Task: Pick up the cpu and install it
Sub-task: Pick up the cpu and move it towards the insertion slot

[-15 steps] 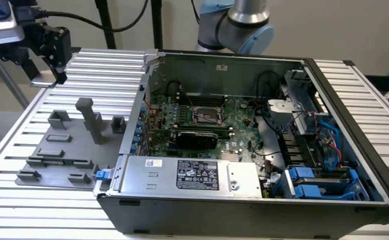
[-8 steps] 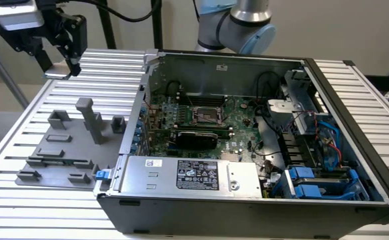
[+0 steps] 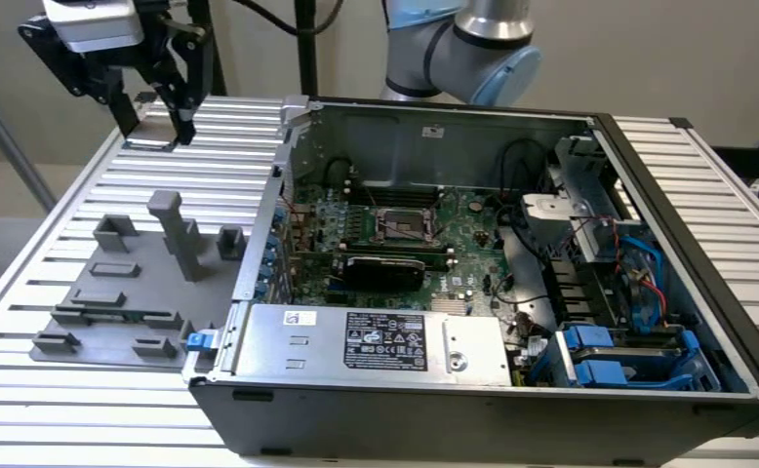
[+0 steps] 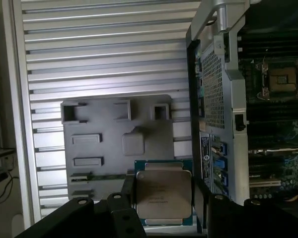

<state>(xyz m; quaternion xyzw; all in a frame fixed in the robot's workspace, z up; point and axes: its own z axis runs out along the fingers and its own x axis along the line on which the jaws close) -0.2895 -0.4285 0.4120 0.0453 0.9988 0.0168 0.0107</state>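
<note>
The cpu (image 4: 163,194), a flat square chip with a silvery metal top and a blue-green rim, sits between the two dark fingers of my gripper (image 4: 165,201). In the exterior view my gripper (image 3: 156,135) hangs above the far corner of the table at the exterior view's left, with the cpu (image 3: 149,143) seen at a slant at its fingertips, off the table. The motherboard socket (image 3: 406,226) lies inside the open computer case, its metal frame raised; it is well away from the gripper. The wrist view also catches the socket (image 4: 283,79).
A grey fixture plate (image 3: 119,292) with upright blocks and slots lies on the ribbed aluminium table, under and in front of the gripper. The open case wall (image 3: 275,185) stands between the plate and the motherboard. Cables, a power supply (image 3: 379,341) and blue drive bays fill the case.
</note>
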